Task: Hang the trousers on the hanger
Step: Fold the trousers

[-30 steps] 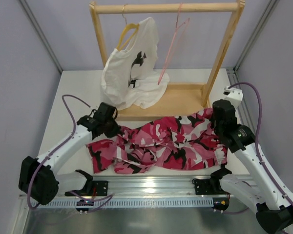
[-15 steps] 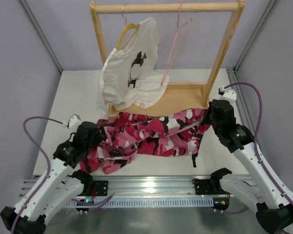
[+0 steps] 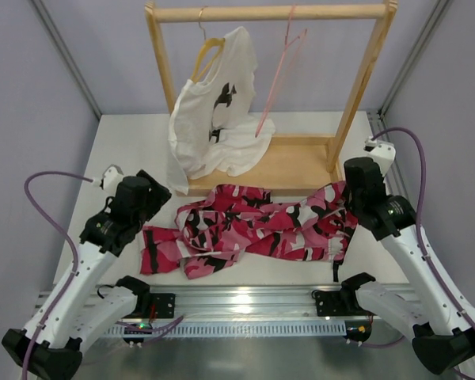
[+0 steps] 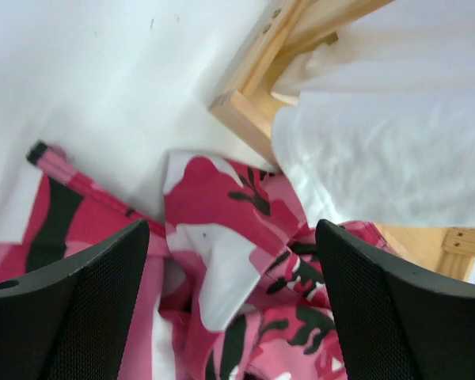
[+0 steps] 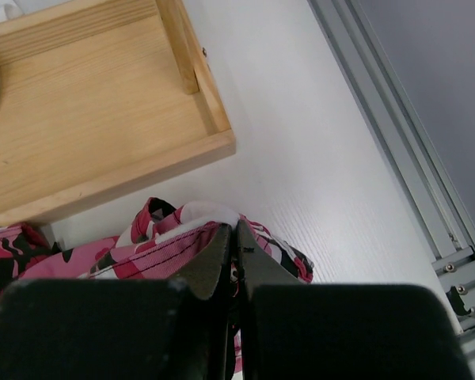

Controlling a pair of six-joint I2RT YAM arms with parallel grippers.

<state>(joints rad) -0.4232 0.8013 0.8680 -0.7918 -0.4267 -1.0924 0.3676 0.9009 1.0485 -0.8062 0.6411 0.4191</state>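
The trousers (image 3: pixel 253 229), in pink, white and black camouflage, lie crumpled in a band across the table in front of the rack. My right gripper (image 3: pixel 349 203) is shut on their right end, a fold of cloth pinched between its fingertips (image 5: pixel 236 231). My left gripper (image 4: pixel 233 301) stands open above the left part of the trousers (image 4: pixel 222 261), with nothing between its fingers (image 4: pixel 103 285). In the top view it (image 3: pixel 152 207) sits just left of the cloth. The thin pink wire hanger (image 3: pixel 278 79) hangs bare from the rack's top bar, right of centre.
The wooden rack (image 3: pixel 269 13) stands at the back on a flat base (image 3: pixel 289 162). A white T-shirt (image 3: pixel 214 119) with a black print hangs on a wooden hanger at its left and drapes onto the base. An aluminium rail (image 3: pixel 245 305) runs along the near edge.
My left gripper has opened, let go of the trousers and drawn back to the left. The trousers have dropped into a flatter band. My right gripper keeps its hold.
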